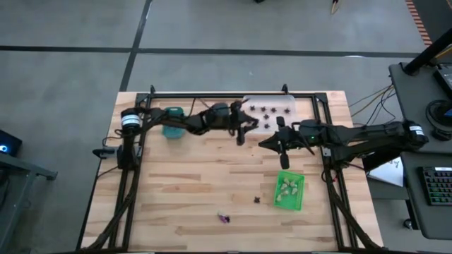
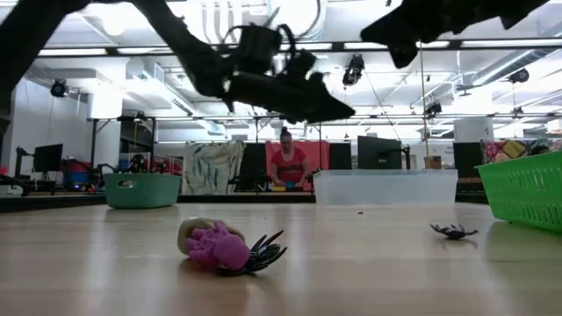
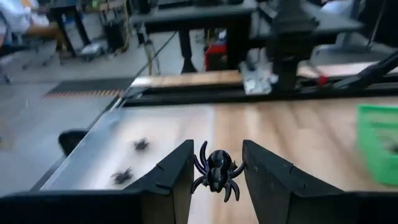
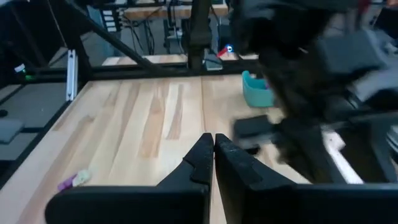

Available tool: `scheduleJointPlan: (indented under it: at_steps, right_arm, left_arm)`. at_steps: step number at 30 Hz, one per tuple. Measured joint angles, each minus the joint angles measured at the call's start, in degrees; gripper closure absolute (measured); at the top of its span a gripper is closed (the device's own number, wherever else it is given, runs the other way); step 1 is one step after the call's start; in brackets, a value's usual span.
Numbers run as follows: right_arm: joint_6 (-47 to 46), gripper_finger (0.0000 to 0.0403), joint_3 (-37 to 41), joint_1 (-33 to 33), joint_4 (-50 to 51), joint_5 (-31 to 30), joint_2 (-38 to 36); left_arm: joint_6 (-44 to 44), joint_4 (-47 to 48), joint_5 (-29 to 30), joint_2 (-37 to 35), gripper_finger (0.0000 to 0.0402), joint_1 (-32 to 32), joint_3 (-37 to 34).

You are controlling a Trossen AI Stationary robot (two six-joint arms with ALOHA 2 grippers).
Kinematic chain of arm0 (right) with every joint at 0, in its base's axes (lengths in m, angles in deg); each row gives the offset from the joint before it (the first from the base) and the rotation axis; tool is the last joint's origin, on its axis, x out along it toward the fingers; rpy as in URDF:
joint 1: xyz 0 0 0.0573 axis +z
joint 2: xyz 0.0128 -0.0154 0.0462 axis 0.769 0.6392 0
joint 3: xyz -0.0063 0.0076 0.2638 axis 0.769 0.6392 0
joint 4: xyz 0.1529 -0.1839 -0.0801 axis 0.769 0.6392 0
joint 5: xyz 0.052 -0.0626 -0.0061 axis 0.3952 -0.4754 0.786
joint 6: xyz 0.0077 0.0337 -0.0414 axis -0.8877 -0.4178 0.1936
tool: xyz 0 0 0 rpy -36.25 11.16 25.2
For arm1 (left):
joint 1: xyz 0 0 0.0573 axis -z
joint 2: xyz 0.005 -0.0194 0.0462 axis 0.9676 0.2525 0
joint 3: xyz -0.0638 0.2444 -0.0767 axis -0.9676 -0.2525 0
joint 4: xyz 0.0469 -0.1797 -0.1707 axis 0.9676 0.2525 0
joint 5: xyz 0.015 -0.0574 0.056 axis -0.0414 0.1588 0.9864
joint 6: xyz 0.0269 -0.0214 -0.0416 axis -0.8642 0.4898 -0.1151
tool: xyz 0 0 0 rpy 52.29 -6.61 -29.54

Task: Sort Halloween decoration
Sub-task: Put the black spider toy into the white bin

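Pale butcher-block wooden table (image 1: 198, 183), planks running crosswise, framed by black rails; grey floor around it. Taken as landmark: the clear rectangular plastic tray (image 1: 268, 111) at the table's far edge.

Left gripper (image 3: 216, 171) just beside the clear tray's near-left corner, raised above the wood, fingers clamped on a small black plastic spider (image 3: 216, 173) held between the pads. Several more black spiders (image 1: 270, 110) lying inside the clear tray.

Right gripper (image 4: 213, 149) near the clear tray's front edge, over the bare wood, fingers pressed together, holding nothing.

Teal rectangular tray (image 1: 173, 121) well to the left of the clear tray, along the same far edge. Bright green slotted plastic tray (image 1: 289, 190) well toward the near side from the clear tray, with pale cream-green trinkets (image 1: 287, 188) inside.

One loose black trinket (image 1: 256, 200) on the wood just left of the green tray. Farther from the clear tray, by the near edge, a purple trinket (image 2: 216, 248) touching a pale one and a black spider-like one (image 2: 262, 253), in a small heap.

Beyond the table, seen level across it: a large workshop with strip lights on the ceiling, monitors on desks, hanging cloth, and a person in a red top (image 2: 287, 165) seated well behind the clear tray. A desk with a keyboard (image 1: 438, 185) to the right of the table.
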Motion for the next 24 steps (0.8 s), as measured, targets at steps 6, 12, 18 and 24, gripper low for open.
scheduleJointPlan:
  at_steps: [6, 12, 18, 24]
  right_arm:
    - [-0.8, 0.0394, 0.0, 0.0, 2.4, 0.0, -2.7]
    - [-1.5, 0.0394, 0.0, 0.2, 3.6, 0.0, -2.6]
    - [-2.2, 0.0394, 0.0, 0.1, 4.1, 0.0, -1.9]
    - [-2.6, 0.0394, 0.0, 0.2, 4.5, 0.0, -1.5]
  left_arm:
    - [1.1, 11.5, 0.1, 6.8, 0.0288, -4.7, 11.4]
    - [6.5, 21.1, 0.1, 12.9, 0.0288, -7.6, 20.9]
    - [8.9, 28.1, 0.0, 15.8, 0.0284, -7.8, 27.6]
    - [9.9, 33.7, 0.0, 16.2, 0.0249, -7.7, 30.8]
